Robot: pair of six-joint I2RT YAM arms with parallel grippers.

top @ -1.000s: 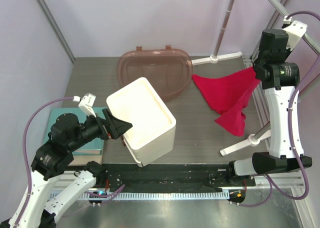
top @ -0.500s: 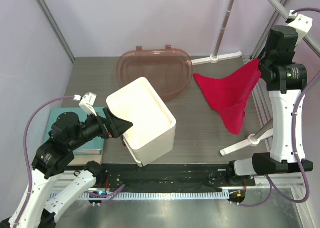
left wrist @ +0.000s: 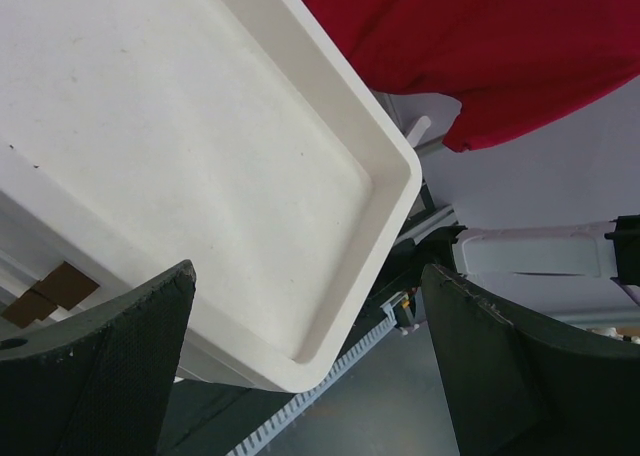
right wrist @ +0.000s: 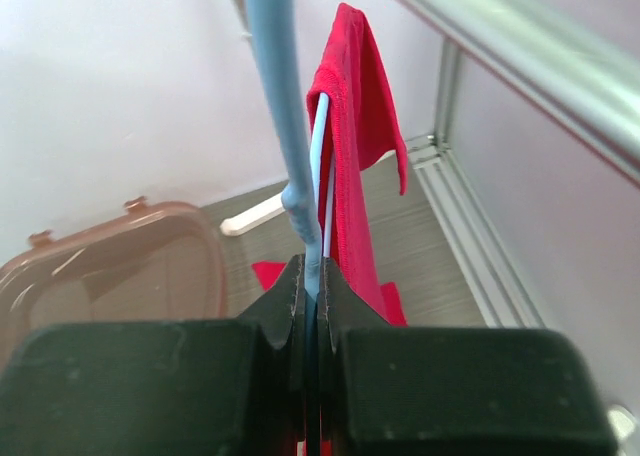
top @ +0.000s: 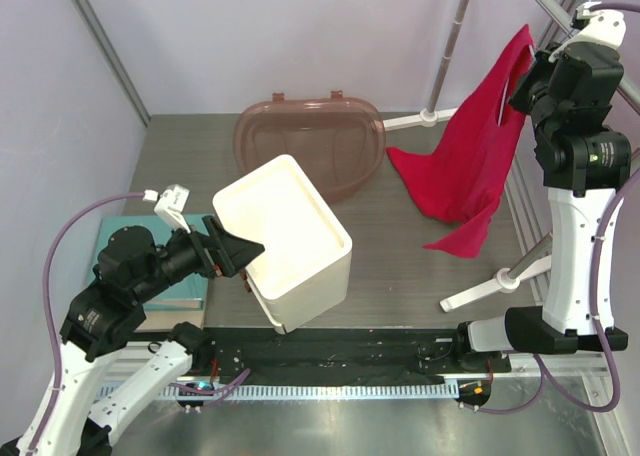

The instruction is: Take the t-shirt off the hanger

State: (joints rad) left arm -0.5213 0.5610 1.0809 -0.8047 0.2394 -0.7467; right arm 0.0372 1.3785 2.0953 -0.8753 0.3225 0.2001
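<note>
Up high, right arm (top: 575, 166) upright, gripping hanger (right wrist: 290, 126)

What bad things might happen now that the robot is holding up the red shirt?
1. The right gripper pinches only the thin hanger, so the wire might twist or slip out.
2. The t-shirt is draped over the hanger and its lower end seems to rest on the table; lifting may just drag it along.
3. The left gripper is open by the white box, far from the shirt, so nothing pulls it off.
</note>
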